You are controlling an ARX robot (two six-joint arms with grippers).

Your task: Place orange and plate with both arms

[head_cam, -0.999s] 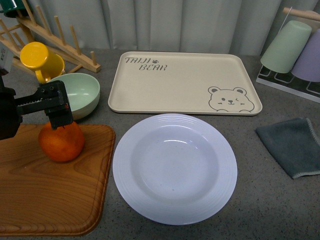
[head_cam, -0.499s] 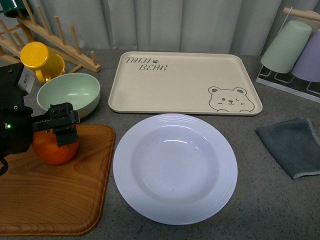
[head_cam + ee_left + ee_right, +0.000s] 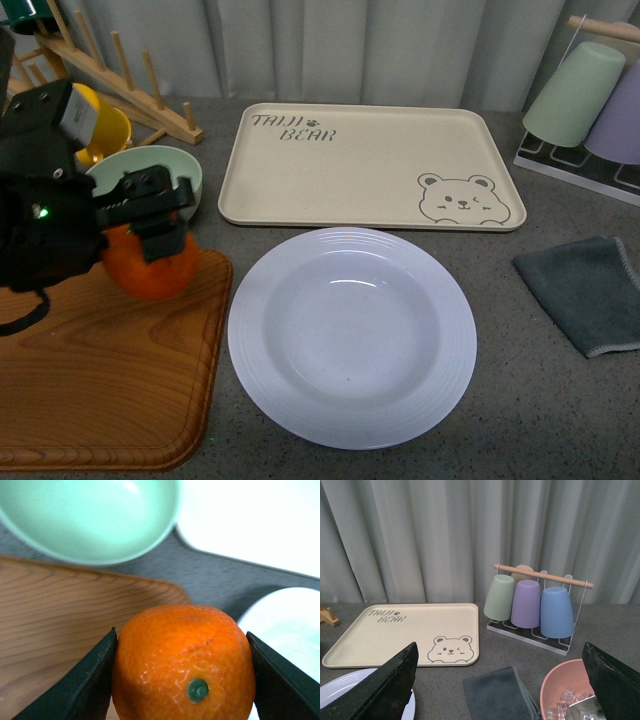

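My left gripper (image 3: pixel 150 225) is shut on the orange (image 3: pixel 152 268) and holds it above the right end of the wooden board (image 3: pixel 100 370). In the left wrist view the orange (image 3: pixel 182 662) fills the gap between the two black fingers (image 3: pixel 80 687), green stem dot facing the camera. The white plate (image 3: pixel 352 335) with a ridged rim lies on the grey table, just right of the board; its edge also shows in the left wrist view (image 3: pixel 285 625). My right gripper (image 3: pixel 502 690) is open and empty, held high above the table's right side. It is out of the front view.
A pale green bowl (image 3: pixel 150 180) and a yellow mug (image 3: pixel 95 120) sit behind the orange, by a wooden rack (image 3: pixel 120 85). The beige bear tray (image 3: pixel 370 165) lies behind the plate. A grey cloth (image 3: pixel 585 290), a cup rack (image 3: pixel 535 605) and a pink bowl (image 3: pixel 560 690) are at the right.
My left gripper has lifted the orange off the board and carried it right and back, towards the plate. The plate has not moved.
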